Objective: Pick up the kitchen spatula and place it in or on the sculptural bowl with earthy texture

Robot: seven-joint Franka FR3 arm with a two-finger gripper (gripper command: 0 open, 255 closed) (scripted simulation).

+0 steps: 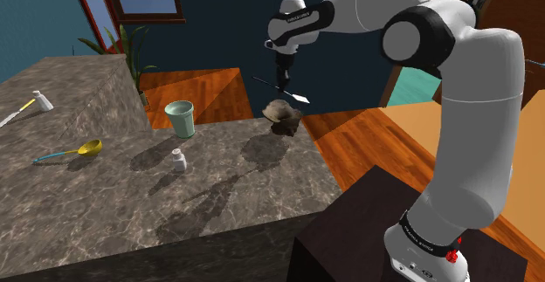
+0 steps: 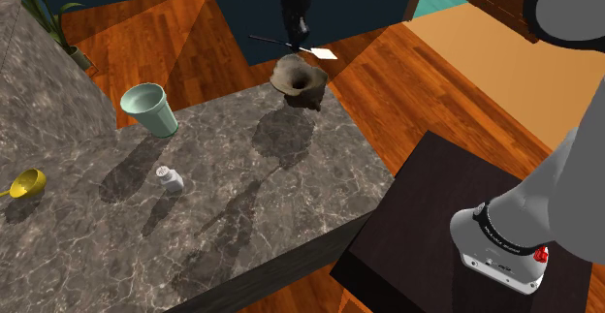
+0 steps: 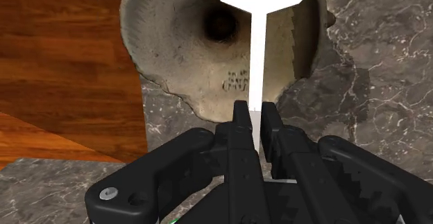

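Observation:
My black gripper (image 1: 283,86) hangs just above the far corner of the marble counter, shut on the spatula (image 1: 288,92), which has a thin dark handle and a white blade. In the wrist view the fingers clasp the white spatula (image 3: 260,56) and its blade reaches over the mouth of the bowl (image 3: 187,56). The bowl (image 1: 281,114) is a rough brownish-grey funnel-shaped vessel standing at the counter's corner, directly below the gripper (image 2: 294,32). From the second exterior view the spatula (image 2: 315,50) hovers a little above the bowl (image 2: 299,80).
A pale green cup (image 1: 181,118), a small white shaker (image 1: 179,158) and a yellow ladle (image 1: 83,148) stand on the marble counter (image 1: 105,193). A white utensil (image 1: 39,101) lies at the far left. Wooden floor lies beyond the counter edge by the bowl.

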